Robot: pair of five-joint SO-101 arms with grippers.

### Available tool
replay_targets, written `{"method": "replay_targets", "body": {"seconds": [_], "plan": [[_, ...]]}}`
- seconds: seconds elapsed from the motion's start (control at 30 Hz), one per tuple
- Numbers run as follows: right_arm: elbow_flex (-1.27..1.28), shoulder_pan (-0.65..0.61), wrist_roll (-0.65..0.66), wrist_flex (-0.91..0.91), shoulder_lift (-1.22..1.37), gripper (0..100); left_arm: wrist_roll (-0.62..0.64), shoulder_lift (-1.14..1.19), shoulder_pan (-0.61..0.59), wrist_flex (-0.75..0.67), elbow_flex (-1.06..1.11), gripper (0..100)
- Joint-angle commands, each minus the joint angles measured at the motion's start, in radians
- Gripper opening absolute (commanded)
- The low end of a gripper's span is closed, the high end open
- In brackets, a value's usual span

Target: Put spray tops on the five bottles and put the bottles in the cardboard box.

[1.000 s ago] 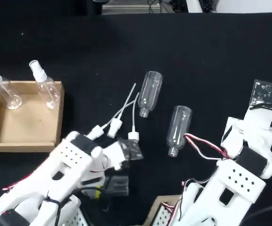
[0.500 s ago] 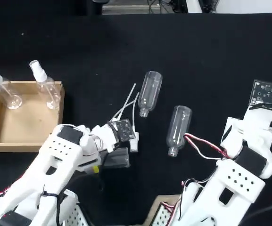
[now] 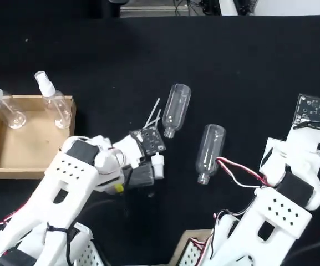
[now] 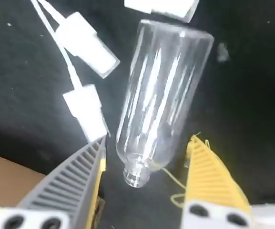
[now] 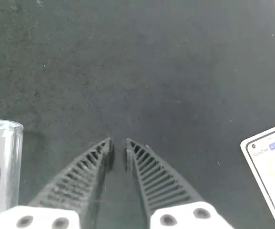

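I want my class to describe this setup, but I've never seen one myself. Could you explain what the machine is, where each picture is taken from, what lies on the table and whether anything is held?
The machine is two small robot arms at a black table: the left arm and the right arm, each ending in a two-fingered gripper. One picture looks down from a fixed camera. The other two come from cameras on the arms' wrists.

The cardboard box contains two capped bottles. Three uncapped bottles are outside the box: the first bottle beside loose spray tops, and the other two to its right.

The left gripper is closed on the first bottle, holding it. The right gripper is shut on nothing. So only the first bottle is held.
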Motion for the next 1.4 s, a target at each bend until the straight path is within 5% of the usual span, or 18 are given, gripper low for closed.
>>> {"method": "replay_targets", "body": {"seconds": [0.0, 0.47, 0.7, 1.0, 1.13, 1.37], "plan": [[-0.024, -0.015, 0.000, -0.002, 0.002, 1.5, -0.061, -0.035, 0.030, 0.103, -0.051, 25], [-0.022, -0.015, -0.002, 0.000, 0.002, 1.5, -0.117, -0.025, -0.054, 0.414, -0.127, 24], [-0.022, -0.015, -0.002, 0.003, 0.002, 1.5, -0.041, -0.028, -0.064, 0.066, 0.120, 24], [-0.021, -0.014, 0.005, 0.006, 0.002, 1.5, 0.021, -0.025, -0.222, -0.288, 0.162, 25], [-0.021, -0.015, -0.002, 0.003, 0.002, 1.5, 0.029, -0.025, -0.254, -0.350, 0.163, 25], [-0.022, -0.015, 0.000, 0.000, 0.002, 1.5, 0.235, -0.035, -0.254, -0.315, 0.070, 25]]}}
